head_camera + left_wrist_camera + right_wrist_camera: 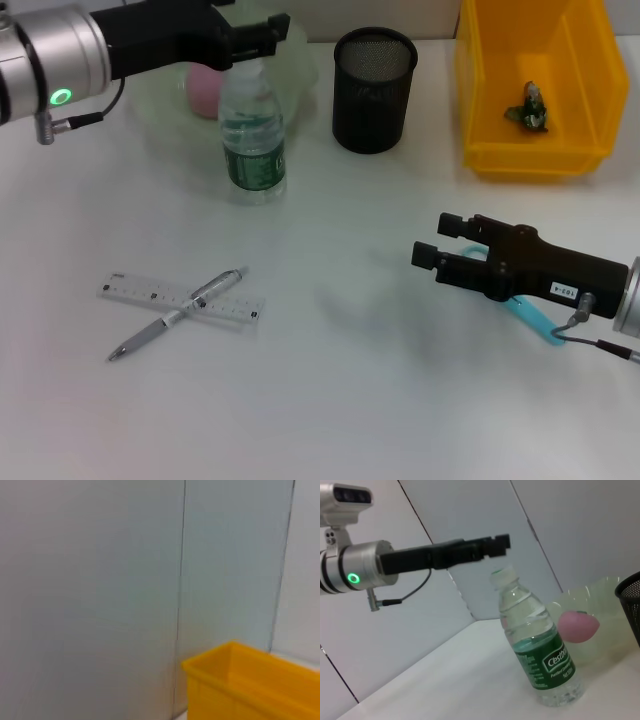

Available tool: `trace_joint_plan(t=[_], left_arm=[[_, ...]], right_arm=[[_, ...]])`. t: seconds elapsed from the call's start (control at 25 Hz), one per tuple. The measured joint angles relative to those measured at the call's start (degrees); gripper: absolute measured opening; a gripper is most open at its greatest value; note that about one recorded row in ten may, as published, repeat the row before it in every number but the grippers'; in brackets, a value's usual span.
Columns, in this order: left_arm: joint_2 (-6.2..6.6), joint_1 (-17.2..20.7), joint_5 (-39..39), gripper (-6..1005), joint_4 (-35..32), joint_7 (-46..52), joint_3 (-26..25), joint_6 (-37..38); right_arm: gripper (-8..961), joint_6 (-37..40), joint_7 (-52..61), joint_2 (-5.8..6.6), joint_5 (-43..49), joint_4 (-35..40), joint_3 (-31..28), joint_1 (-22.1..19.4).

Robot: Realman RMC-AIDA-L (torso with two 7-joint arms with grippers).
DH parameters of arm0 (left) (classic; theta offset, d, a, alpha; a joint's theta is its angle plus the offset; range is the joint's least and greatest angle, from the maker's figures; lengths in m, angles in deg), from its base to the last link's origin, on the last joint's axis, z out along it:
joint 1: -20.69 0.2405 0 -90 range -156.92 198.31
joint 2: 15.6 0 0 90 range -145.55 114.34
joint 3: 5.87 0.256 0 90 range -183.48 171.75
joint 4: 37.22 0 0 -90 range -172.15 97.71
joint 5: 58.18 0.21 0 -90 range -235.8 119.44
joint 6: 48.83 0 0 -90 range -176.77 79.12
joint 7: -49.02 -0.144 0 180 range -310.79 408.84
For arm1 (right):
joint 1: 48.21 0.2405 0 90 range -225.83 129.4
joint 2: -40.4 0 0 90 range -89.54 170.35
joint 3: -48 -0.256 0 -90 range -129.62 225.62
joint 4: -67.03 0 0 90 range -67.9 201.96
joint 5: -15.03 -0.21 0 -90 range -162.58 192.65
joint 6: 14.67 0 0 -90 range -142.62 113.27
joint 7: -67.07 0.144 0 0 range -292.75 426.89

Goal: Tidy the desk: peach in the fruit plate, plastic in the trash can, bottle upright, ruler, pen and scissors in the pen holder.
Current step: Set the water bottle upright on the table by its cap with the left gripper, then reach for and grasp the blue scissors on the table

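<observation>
Upright, bottle (252, 140) cap skyward, beneath left tool (262, 38).

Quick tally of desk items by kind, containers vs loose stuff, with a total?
Containers: 3 — fruit plate, pen holder, yellow trash bin
Stationery: 3 — ruler, pen, scissors (mostly under the right pincer)
Bottles: 1 — water bottle, upright
Fruit: 1 — peach, in the plate
Trash: 1 — plastic scrap, in the bin
Total: 9
</observation>
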Motion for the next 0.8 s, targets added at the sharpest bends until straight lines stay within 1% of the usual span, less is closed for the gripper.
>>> trace_joint_plan(t=[0.04, 0.08, 0.16, 0.2, 0.24, 0.28, 0.32, 0.4, 0.44, 0.48, 0.52, 0.56, 0.6, 0.64, 0.68, 0.72, 0.76, 0.8], left_arm=[[0.01, 0.33, -3.50, 680, 0.72, -2.40, -1.71, 2.89], [0.01, 0.33, -3.50, 699, 0.72, -2.40, -1.71, 2.89], [0.05, 0.44, -6.93, 738, 2.17, -5.36, -3.75, 7.04], [0.05, 0.44, -9.17, 757, 3.55, -7.41, -5.17, 10.24], [0.05, 0.45, -12.30, 776, 6.29, -10.46, -7.37, 15.13], [0.05, 0.45, -12.30, 776, 6.29, -10.46, -7.37, 15.13], [0.04, 0.43, -14.43, 775, 8.43, -12.48, -8.87, 18.50], [0.04, 0.43, -14.43, 775, 8.43, -12.48, -8.87, 18.50], [0.04, 0.41, -16.18, 775, 10.81, -14.34, -10.25, 21.27], [0.04, 0.41, -16.18, 774, 10.81, -14.34, -10.25, 21.27], [0.02, 0.34, -19.45, 774, 16.66, -18.87, -13.50, 27.46], [0.02, 0.34, -19.45, 775, 16.66, -18.87, -13.50, 27.46], [0.06, 0.34, -21.14, 775, 22.35, -24.52, -16.02, 32.70], [0.15, 0.38, -21.31, 776, 28.07, -31.16, -17.07, 37.46], [0.15, 0.38, -21.31, 773, 28.07, -31.16, -17.07, 37.46], [0.18, 0.44, -21.11, 770, 28.77, -32.68, -16.94, 38.22], [0.17, 0.67, -19.95, 768, 30.57, -36.38, -16.33, 40.00], [0.17, 0.67, -19.95, 765, 30.57, -36.38, -16.33, 40.00]], right_arm=[[785, -0.01, 0.00, -0.01, -0.06, 0.00, 0.01, -0.14], [785, -0.01, 0.00, -0.01, -0.06, 0.00, 0.01, -0.14], [785, -0.01, 0.00, -0.04, -0.13, 0.00, -0.03, -0.29], [785, -0.01, 0.00, -0.07, -0.15, 0.00, -0.04, -0.34], [786, -0.02, 0.00, -0.08, -0.17, -0.01, -0.04, -0.45], [786, -0.02, 0.00, -0.08, -0.17, -0.01, -0.04, -0.45], [786, -0.02, 0.00, -0.09, -0.17, -0.04, -0.03, -0.49], [786, -0.02, 0.00, -0.09, -0.19, -0.29, -0.18, -0.56], [786, -0.03, 0.00, -0.09, -0.23, -0.79, -0.43, -0.58], [785, -0.03, 0.00, -0.09, -0.23, -0.79, -0.43, -0.58], [785, -0.02, 0.00, -0.08, -0.25, -1.06, -0.50, -0.55], [785, -0.02, 0.00, -0.09, -0.27, -1.27, -0.52, -0.50], [785, -0.03, 0.00, -0.09, -0.28, -1.34, -0.52, -0.43], [785, -0.03, 0.00, -0.09, -0.29, -1.41, -0.52, -0.37], [785, -0.02, 0.00, -0.09, -0.30, -1.44, -0.52, -0.35], [785, -0.03, 0.00, -0.09, -0.32, -1.44, -0.52, -0.34], [785, -0.03, 0.02, -0.09, -0.34, -1.44, -0.52, -0.34], [786, -0.02, 0.02, -0.09, -0.37, -1.44, -0.53, -0.31]])
